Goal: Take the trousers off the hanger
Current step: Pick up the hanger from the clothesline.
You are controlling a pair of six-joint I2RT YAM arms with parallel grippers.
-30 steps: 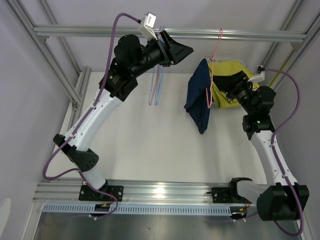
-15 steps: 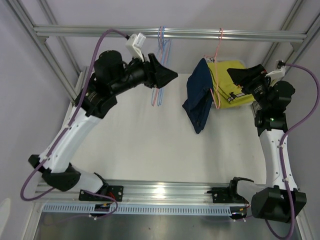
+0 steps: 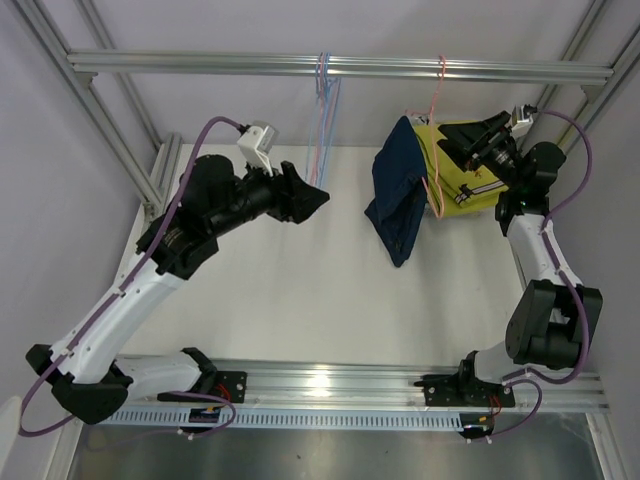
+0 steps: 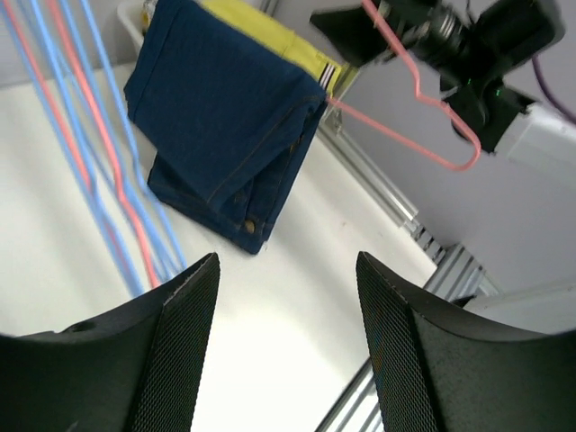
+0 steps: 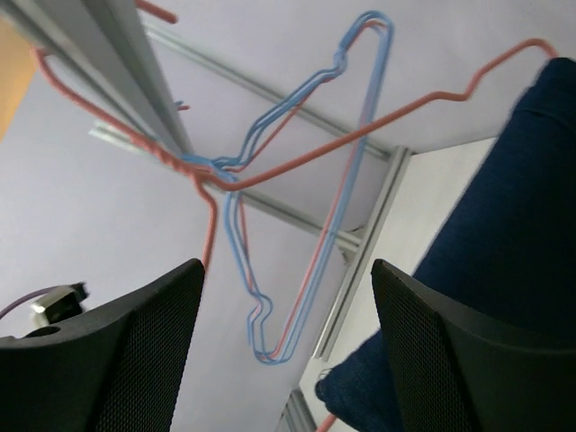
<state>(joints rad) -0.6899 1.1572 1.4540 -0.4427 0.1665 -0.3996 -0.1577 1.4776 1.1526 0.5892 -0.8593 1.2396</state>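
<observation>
Navy denim, the dark navy trousers [image 3: 398,200] hang folded over the lower bar of a pink hanger [image 3: 433,150] right of centre in the top view. The hanger's hook is on the aluminium rail [image 3: 200,64] running across the top of the frame. The lower folded end reaches down toward the white worktop [image 3: 290,290]; from these angles it looks close to the surface, but I cannot tell if it touches.

Just behind the navy pair, toward the upper right, sits the bright yellow garment [image 3: 470,185], its striped band showing in the top view. Whether it hangs or lies on the worktop is unclear.

A bunch of empty blue and pink hangers [image 3: 324,110] dangles from the rail at upper centre, apart from the loaded one.

The left gripper [image 3: 312,198] hovers left of centre, pointing right toward the trousers and well short of them. In its own camera the gripper [image 4: 288,342] is spread wide with nothing between the fingers [image 4: 184,342], and the navy cloth [image 4: 225,135] fills the upper left.

The right gripper [image 3: 458,145] is at the upper right, just beside the pink hanger and in front of the yellow cloth. Its wrist view shows the gripper [image 5: 288,351] released and empty, with the hanger wire [image 5: 360,117] above and navy fabric [image 5: 504,252] at the right edge.
</observation>
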